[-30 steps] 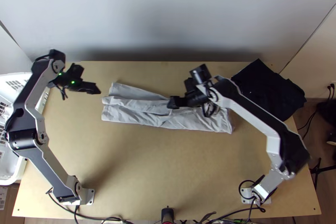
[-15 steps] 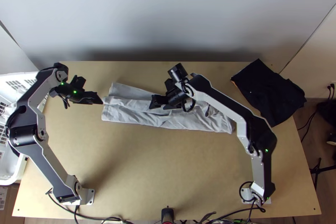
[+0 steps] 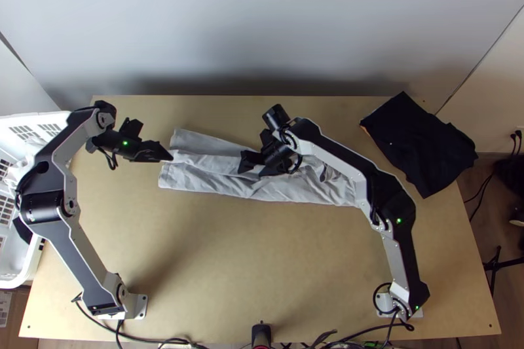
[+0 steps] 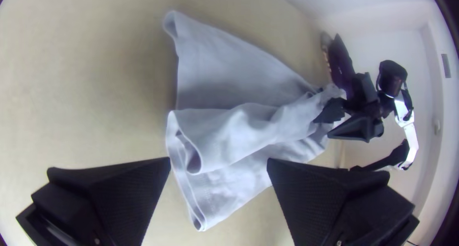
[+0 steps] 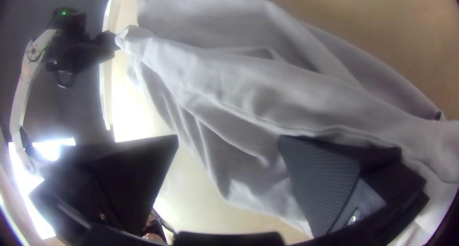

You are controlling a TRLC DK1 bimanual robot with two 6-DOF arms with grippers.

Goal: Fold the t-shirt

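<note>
The light grey t-shirt [image 3: 216, 182] lies folded in a long, wrinkled strip across the table, with layered edges at its left end. My left gripper [image 3: 168, 154] is at that left end in the top view; in the left wrist view the left gripper [image 4: 218, 165] is open, with the shirt's layered edge [image 4: 210, 145] beyond and between its fingers. Over the strip's middle is my right gripper [image 3: 249, 167]. The right gripper [image 5: 228, 143] stands open in the right wrist view, one finger against or just over the shirt [image 5: 267, 93]; contact is unclear.
A dark folded cloth [image 3: 419, 146] lies at the table's back right. A white basket [image 3: 19, 270] with cloth inside stands at the left edge, beside the left arm. Bare tabletop [image 3: 242, 257] stretches in front of the shirt.
My left gripper has moved right and slightly nearer the table's front, up to the shirt's left end. The right gripper has shifted left along the shirt, then barely moved. The shirt looks much the same.
</note>
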